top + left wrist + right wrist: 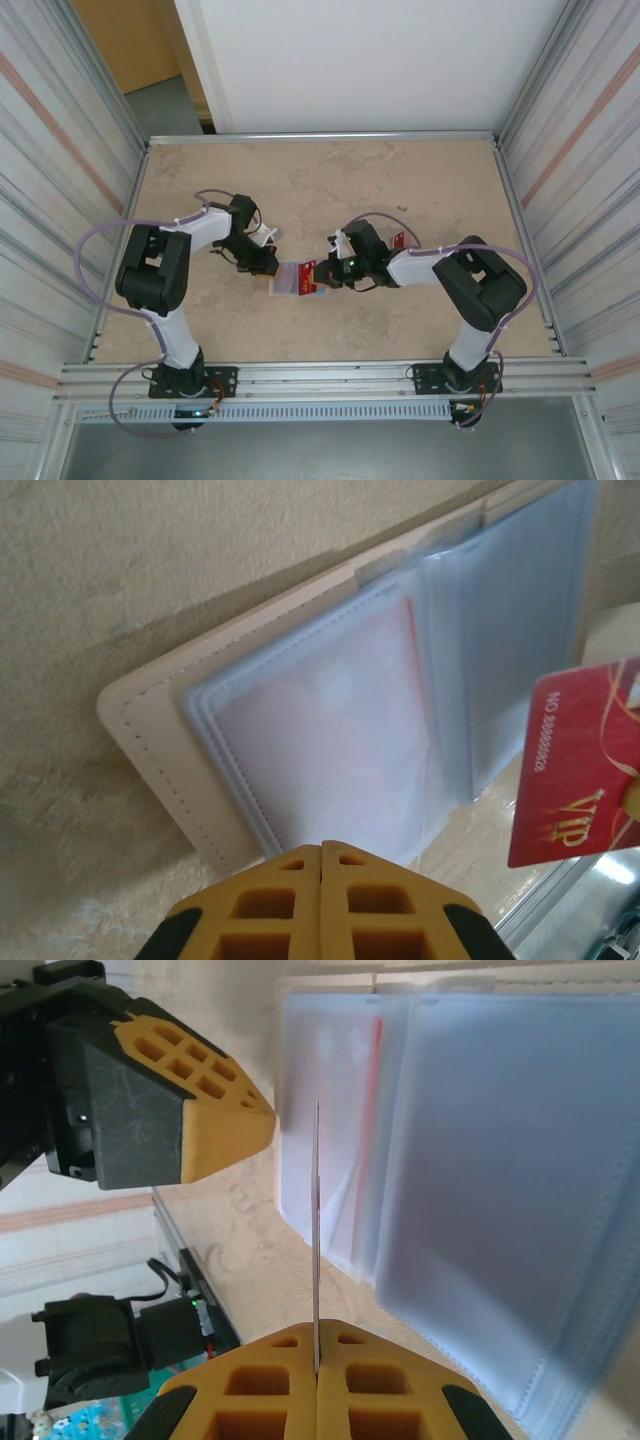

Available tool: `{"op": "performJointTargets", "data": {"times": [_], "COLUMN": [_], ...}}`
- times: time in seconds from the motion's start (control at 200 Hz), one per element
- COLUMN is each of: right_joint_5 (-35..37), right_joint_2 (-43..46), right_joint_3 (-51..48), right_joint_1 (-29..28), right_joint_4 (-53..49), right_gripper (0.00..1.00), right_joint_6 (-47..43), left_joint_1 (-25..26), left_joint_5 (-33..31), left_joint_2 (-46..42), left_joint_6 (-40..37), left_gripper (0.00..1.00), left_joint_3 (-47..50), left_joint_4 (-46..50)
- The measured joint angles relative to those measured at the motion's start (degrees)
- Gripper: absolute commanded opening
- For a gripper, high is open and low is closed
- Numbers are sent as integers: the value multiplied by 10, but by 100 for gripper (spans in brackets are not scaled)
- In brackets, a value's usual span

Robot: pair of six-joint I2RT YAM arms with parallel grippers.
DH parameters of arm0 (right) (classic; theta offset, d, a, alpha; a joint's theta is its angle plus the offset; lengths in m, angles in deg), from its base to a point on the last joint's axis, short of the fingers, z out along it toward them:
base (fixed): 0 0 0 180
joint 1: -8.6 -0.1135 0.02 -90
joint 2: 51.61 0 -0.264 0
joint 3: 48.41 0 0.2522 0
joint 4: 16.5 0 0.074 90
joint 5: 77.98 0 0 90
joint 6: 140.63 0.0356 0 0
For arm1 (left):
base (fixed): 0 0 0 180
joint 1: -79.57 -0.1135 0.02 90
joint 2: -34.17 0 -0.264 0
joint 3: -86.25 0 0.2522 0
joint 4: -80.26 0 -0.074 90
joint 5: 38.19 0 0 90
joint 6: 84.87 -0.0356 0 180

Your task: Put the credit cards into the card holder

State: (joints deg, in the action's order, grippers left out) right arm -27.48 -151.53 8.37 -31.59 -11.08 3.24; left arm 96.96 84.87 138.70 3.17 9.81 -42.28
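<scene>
From above: open card holder [287, 279] on the table [400, 180] between the arms. Left wrist: left gripper [322, 865] closed, empty, apparently steadying its edge. Right wrist: right gripper [317, 1355] pinches a credit card [316, 1210] edge-on, aimed at a pocket.

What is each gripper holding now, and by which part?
The right gripper pinches a red credit card by one edge; the left gripper is shut on nothing.

Looks like a robot test lab: boxed in by pale striped curtains left and right, with black and white robot arms [160, 275] bolted to silver metal rails [320, 375] along the bottom.
</scene>
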Motion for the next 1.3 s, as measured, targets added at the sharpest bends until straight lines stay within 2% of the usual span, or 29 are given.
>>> {"op": "performJointTargets", "data": {"times": [0.882,1.303], "right_joint_5": [-25,-23], "right_joint_2": [-46,-38], "right_joint_3": [2,-17], "right_joint_1": [-11,-24], "right_joint_4": [35,47], "right_gripper": [0,0], "right_joint_6": [28,32], "left_joint_1": [3,3], "left_joint_5": [-8,-8], "left_joint_2": [26,26], "left_joint_6": [-20,-23], "left_gripper": [0,0], "left_joint_3": [-17,-18], "left_joint_4": [21,23]}}
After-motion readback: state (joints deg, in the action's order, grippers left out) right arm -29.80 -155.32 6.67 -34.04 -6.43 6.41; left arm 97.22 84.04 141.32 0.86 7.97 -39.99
